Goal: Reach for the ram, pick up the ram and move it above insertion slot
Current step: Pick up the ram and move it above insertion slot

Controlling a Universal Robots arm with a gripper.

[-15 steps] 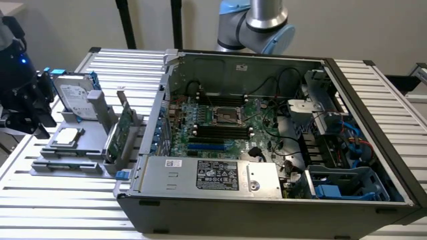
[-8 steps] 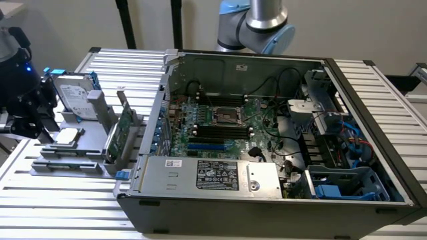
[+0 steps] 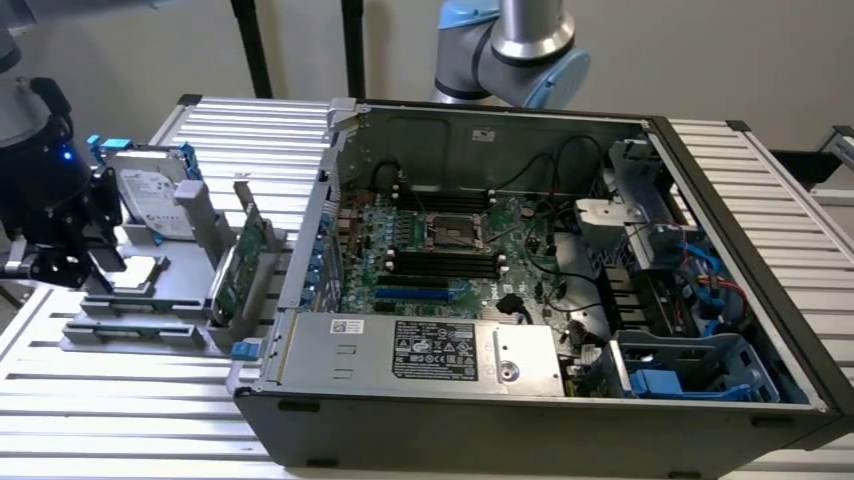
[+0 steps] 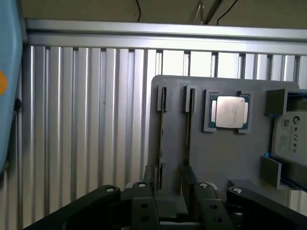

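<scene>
My black gripper hangs with its jaws spread above the grey plastic holder on the ribbed metal table. The ram, a long thin board stick that I see on its edge, stands in a groove of the holder just ahead of me. I judge its long axis runs straight away from me, in line with the gap of my jaws.

One open computer case; at its nine o'clock, one gray holder carrying one hard drive, one processor chip, one green card; one gripper.
</scene>
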